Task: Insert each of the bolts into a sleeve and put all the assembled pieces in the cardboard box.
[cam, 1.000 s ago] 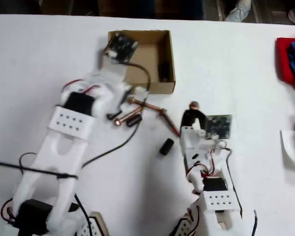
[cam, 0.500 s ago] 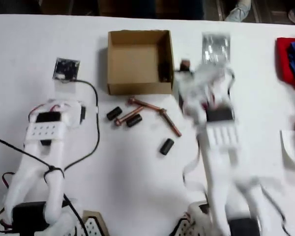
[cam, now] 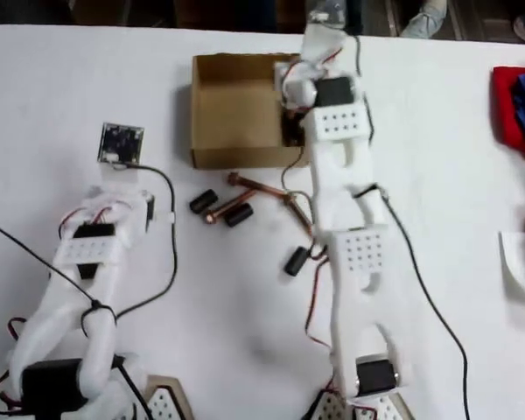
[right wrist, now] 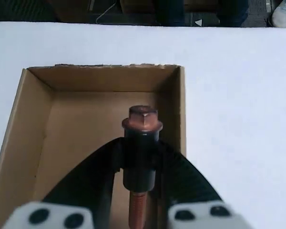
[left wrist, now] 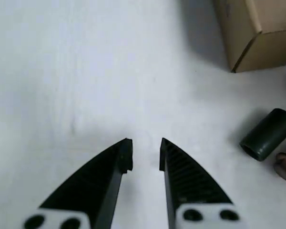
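While the right gripper (right wrist: 140,153) clamps the sleeved bolt (right wrist: 142,125), head beyond its tips, above the cardboard box (right wrist: 35,138), we should lower it near the box floor before releasing, keeping clear of the walls. Our left gripper (left wrist: 145,155) hovers narrowly parted and empty above the counter (left wrist: 62,71), beside a loose sleeve (left wrist: 268,134).

No writing, number, label or sign can be read anywhere. The brown cardboard box (right wrist: 31,138) shows plain walls, and any print on the small dark square circuit board (cam: 121,143) at the end of the left arm is too small to make out.
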Robot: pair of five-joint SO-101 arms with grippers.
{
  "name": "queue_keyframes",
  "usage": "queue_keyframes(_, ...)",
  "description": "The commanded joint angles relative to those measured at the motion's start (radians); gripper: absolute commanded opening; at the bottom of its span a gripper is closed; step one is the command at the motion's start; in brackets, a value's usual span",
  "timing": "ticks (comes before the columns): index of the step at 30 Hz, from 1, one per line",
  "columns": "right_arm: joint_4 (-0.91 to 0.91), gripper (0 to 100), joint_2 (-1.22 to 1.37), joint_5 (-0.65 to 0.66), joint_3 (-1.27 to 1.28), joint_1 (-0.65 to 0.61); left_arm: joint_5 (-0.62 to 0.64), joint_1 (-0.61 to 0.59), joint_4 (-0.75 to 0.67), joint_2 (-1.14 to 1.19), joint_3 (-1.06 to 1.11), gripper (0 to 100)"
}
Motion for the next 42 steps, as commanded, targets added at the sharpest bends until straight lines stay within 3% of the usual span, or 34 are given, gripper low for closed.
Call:
queue_keyframes(1,0.002,2.0,0.108,0.040,-0.180,-0.030,-0.002,-0.006,-0.017,-0.006,-0.004,11)
queue_keyframes(18,0.018,3.0,0.231,0.048,-0.178,-0.048,-0.003,-0.006,-0.018,-0.006,-0.004,11)
queue_keyframes(23,0.015,14.2,0.223,0.044,-0.190,-0.047,-0.005,-0.006,-0.018,-0.006,-0.004,11)
queue_keyframes(31,0.019,8.0,0.117,0.044,-0.192,-0.039,-0.005,-0.006,-0.018,-0.006,-0.004,11)
queue_keyframes(35,0.134,1.7,0.033,0.048,-0.192,-0.027,-0.002,-0.012,-0.015,-0.009,-0.005,11)
queue_keyframes(39,0.386,6.5,-0.038,0.052,-0.192,-0.036,0.008,-0.051,-0.012,-0.015,-0.021,11)
queue_keyframes(42,0.533,11.9,-0.071,0.052,-0.178,-0.039,0.100,-0.121,0.023,-0.015,-0.059,12)
